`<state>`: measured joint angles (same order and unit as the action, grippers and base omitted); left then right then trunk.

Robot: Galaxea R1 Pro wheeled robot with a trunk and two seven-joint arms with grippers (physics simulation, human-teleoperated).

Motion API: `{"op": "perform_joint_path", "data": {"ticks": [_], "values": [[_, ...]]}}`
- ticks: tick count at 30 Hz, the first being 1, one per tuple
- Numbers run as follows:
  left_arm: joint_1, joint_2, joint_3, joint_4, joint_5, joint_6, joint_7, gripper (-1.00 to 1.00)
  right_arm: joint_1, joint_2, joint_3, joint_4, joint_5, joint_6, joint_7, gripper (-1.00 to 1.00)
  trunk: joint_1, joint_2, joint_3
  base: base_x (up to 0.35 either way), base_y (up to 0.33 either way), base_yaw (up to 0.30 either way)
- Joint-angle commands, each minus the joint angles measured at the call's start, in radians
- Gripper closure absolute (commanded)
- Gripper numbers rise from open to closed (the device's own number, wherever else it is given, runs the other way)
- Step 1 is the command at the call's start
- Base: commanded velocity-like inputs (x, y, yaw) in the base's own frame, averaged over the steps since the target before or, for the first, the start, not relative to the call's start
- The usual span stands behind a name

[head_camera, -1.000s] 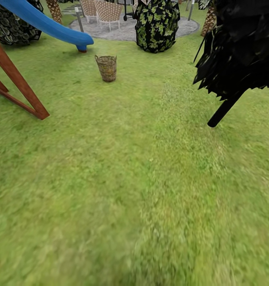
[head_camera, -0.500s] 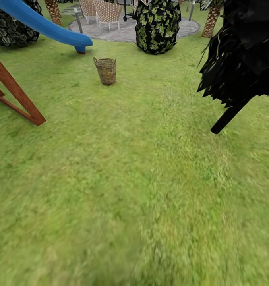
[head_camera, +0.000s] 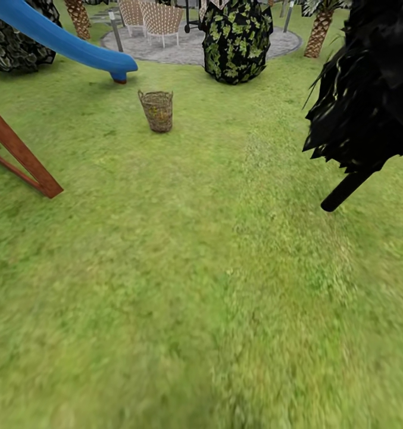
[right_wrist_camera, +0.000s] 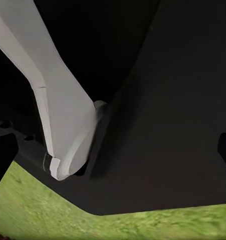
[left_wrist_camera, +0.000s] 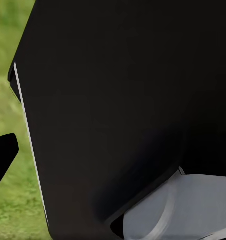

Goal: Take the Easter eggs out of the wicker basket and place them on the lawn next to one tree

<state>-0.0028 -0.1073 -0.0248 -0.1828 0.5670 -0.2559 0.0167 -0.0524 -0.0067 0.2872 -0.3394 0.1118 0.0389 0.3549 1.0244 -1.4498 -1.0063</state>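
Lawn: one wide stretch of bright green grass covering the near and middle ground of the head view.
Wicker basket: one, standing upright on the lawn, far and left of centre, just on the near side of the slide's end; its inside cannot be made out.
Easter eggs: none can be made out at this distance.
Blue slide: one, far left, its lower end reaching the grass.
Wooden beams: two red-brown slanted beams at the left edge, meeting at the grass.
Black-leaved tree: one, right, with a thin dark trunk leaning into the grass.
Speckled bush: one, far centre, dark with pale green leaves, at the edge of the gravel.
Gravel circle: one, far, carrying two woven chairs.
Palm trunks: two scaly ones, far right and far left.
Grippers: the wrist views show dark robot body and grass close up; finger spacing cannot be told for either.
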Motion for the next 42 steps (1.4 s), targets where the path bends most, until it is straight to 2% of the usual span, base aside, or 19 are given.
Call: {"op": "perform_joint_path", "data": {"ticks": [1, 27, 42], "values": [[0.0, 0.0, -0.003, 0.0, 0.004, -0.003, 0.002, -1.0, 0.0, 0.0, -0.002, -0.003, 0.011, 0.004, 0.004, -1.0, 0.001, 0.0, -0.001, 0.343, 0.0, 0.0], [0.0, 0.0, -0.003, 0.0, 0.004, -0.003, 0.002, -1.0, 0.0, -0.001, -0.003, -0.003, 0.011, 0.004, 0.004, -1.0, 0.001, 0.0, -0.001, 0.343, 0.003, 0.0], [0.0, 0.0, -0.003, 0.0, 0.004, -0.003, 0.002, -1.0, 0.0, -0.001, -0.003, -0.003, 0.011, 0.004, 0.004, -1.0, 0.001, 0.0, -0.001, 0.335, 0.128, 0.0]]}}
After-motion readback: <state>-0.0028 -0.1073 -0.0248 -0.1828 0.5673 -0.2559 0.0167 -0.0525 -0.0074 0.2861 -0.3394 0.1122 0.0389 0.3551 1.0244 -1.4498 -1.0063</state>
